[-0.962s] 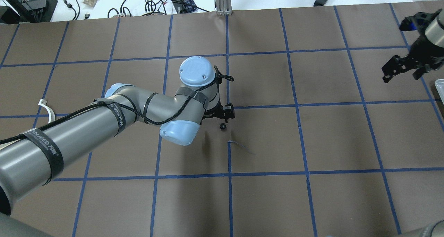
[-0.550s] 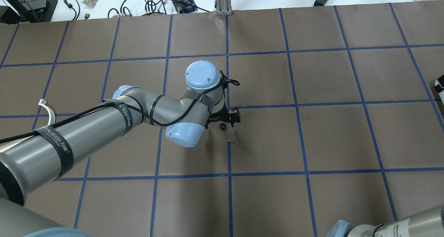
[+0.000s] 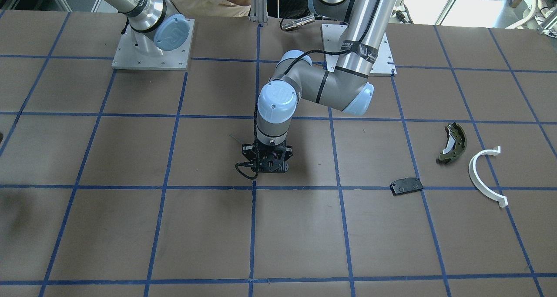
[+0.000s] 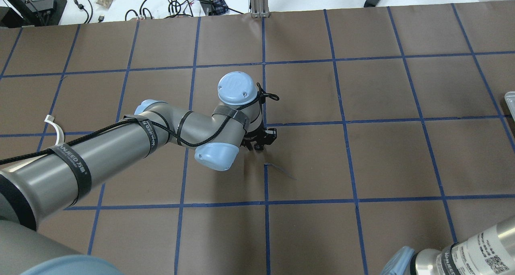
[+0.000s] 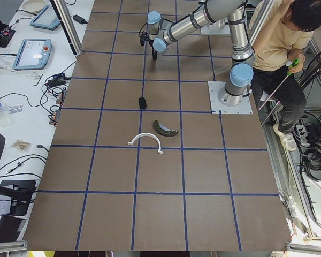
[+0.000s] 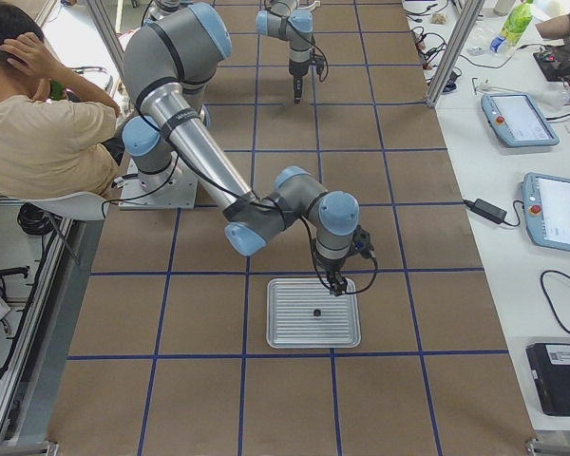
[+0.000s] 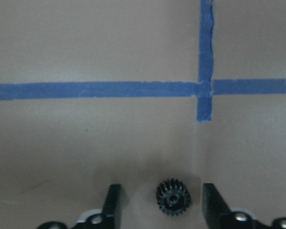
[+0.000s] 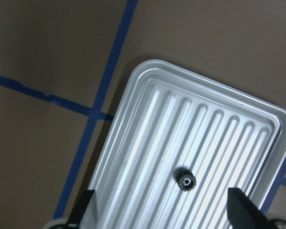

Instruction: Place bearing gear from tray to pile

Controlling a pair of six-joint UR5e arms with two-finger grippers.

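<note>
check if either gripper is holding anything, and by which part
Nothing is held. The left gripper is open around a gear on the table; the right gripper is open above the tray.

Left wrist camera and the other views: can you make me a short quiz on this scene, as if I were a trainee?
1. What lies on the table between the open fingers of the left gripper?
A. a small black gear
B. a metal screw
C. a rubber ball
2. True or false: the tray under the right gripper is empty.
3. Fill in: apart from the gears, ___ loose parts lie spread out on the table.

Key
1. A.
2. False: a second gear lies on it.
3. Three: the brake shoe, the half-ring and the pad plate.
</note>
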